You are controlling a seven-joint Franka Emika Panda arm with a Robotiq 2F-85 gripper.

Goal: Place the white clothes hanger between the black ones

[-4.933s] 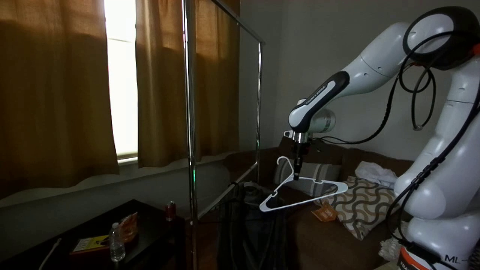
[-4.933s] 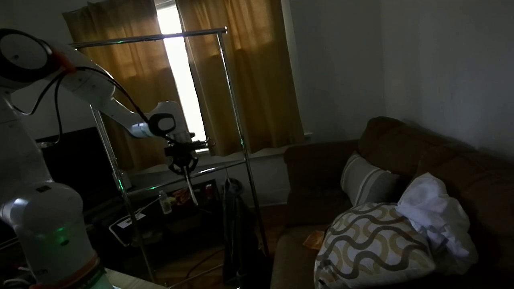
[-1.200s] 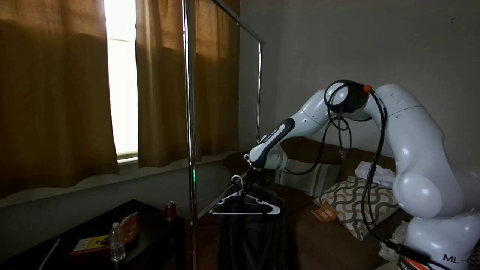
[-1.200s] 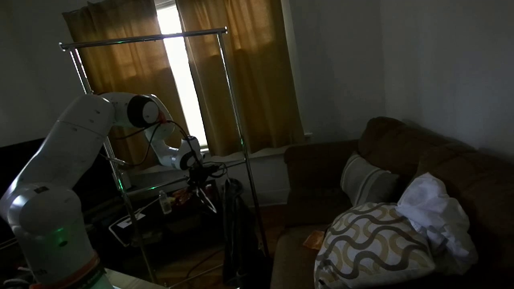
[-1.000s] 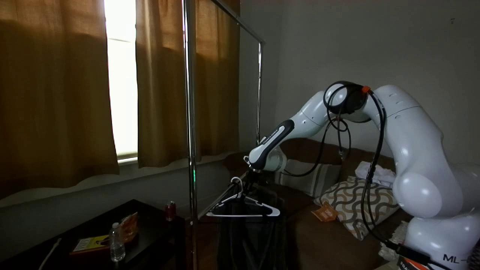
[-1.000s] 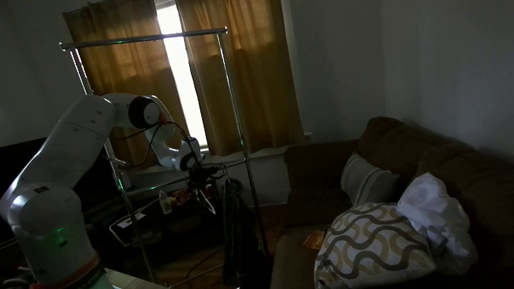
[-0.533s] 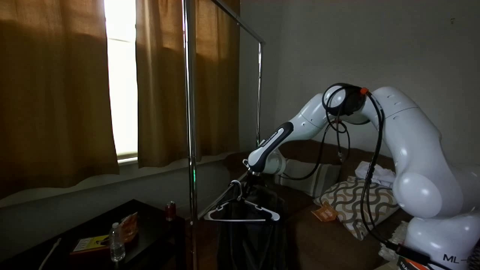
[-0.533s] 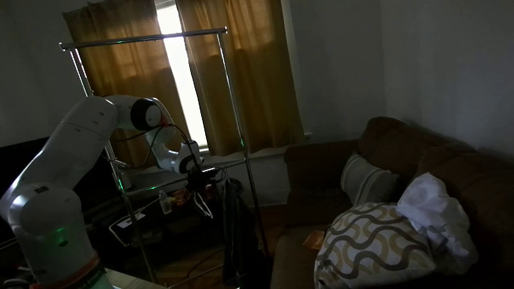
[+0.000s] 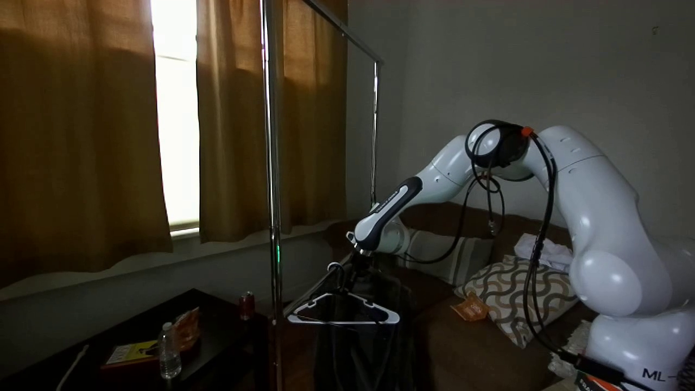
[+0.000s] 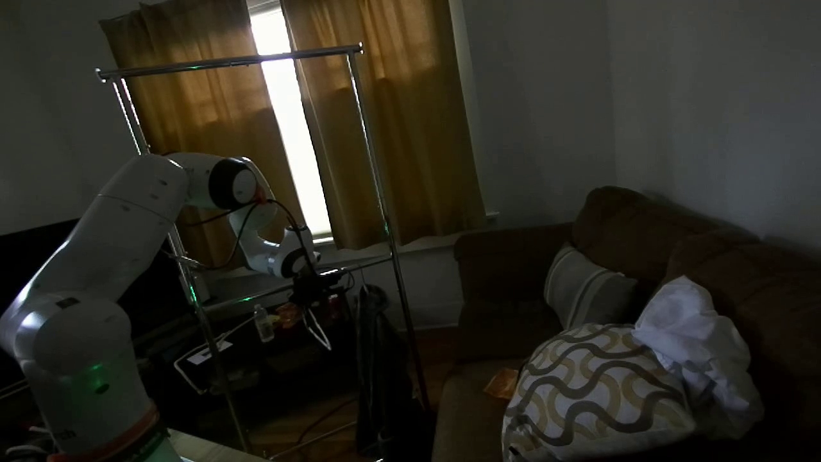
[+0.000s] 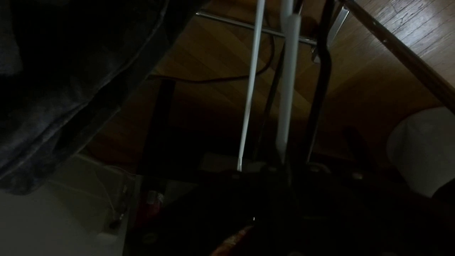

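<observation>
My gripper [image 9: 350, 285], the white hanger [image 9: 361, 322] and the chrome rack [image 9: 271, 163] all edge sideways together just now, hook apparently over the lower rail [image 10: 247, 299], so I'd call the placing nearly done. Too dark to tell whether the gripper's clamped or loose; a black hanger [image 11: 321, 60] runs close alongside, its partner I can't make out, and the dark garment [image 11: 81, 78] opposite could snag my exit.
</observation>
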